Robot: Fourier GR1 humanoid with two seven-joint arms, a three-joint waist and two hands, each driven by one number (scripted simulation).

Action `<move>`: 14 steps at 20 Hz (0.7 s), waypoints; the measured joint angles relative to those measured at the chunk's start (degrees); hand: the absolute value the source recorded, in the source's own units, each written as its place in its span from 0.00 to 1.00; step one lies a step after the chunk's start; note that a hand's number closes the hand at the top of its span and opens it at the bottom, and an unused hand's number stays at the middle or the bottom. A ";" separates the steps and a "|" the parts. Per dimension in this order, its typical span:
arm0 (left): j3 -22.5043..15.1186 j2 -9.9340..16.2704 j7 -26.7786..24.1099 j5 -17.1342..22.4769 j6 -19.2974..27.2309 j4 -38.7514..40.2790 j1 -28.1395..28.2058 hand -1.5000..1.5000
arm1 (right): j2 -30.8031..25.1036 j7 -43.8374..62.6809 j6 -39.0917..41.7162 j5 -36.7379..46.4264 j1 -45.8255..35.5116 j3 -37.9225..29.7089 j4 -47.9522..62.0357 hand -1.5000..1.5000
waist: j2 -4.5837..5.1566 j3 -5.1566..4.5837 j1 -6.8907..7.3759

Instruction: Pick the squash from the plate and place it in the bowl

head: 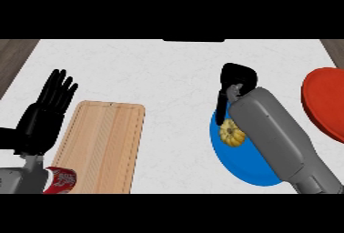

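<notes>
The squash point(232, 132) lies on the blue plate point(245, 170). Your right hand point(236, 82), fingers curled around a dark eggplant, sits beyond it; the forearm risks nudging it before you reach the red bowl point(326, 102).

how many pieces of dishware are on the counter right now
2. A blue plate under the right forearm, holding the squash, and a red bowl at the right edge, partly cut off. More may be hidden.

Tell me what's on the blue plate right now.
A yellow squash lies on the blue plate, near its left rim. The right forearm crosses above the plate and covers its right part, so anything there is hidden.
</notes>
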 measured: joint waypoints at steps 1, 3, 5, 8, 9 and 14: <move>0.17 -0.06 0.20 0.04 0.18 -0.14 -0.05 0.50 | 0.80 0.45 0.17 -0.01 0.00 -0.03 0.39 0.00 | -0.03 0.02 -0.26; 1.14 0.43 -0.05 0.51 -0.52 0.33 0.43 0.50 | 2.20 1.35 0.58 -0.36 -0.31 -0.52 0.60 0.00 | -0.07 0.05 -0.69; 1.80 0.81 -0.38 0.57 -1.12 1.00 0.50 0.50 | 3.43 2.04 0.84 -0.22 -0.42 -0.76 1.10 0.00 | -0.05 0.07 -1.01; 1.89 0.32 -0.51 0.28 -0.83 1.07 0.42 0.50 | 5.54 3.18 1.10 0.20 -0.33 -0.85 1.04 0.00 | -0.11 0.10 -1.38; 2.20 0.44 -0.56 0.26 -0.84 1.09 0.52 0.50 | 5.61 3.38 1.27 0.40 0.27 -0.81 0.30 0.00 | -0.17 0.11 -1.59; 2.97 0.51 -0.02 0.42 -1.19 1.05 0.59 0.50 | 5.28 2.98 1.24 4.91 5.17 1.89 -3.88 0.00 | -0.14 0.16 -1.94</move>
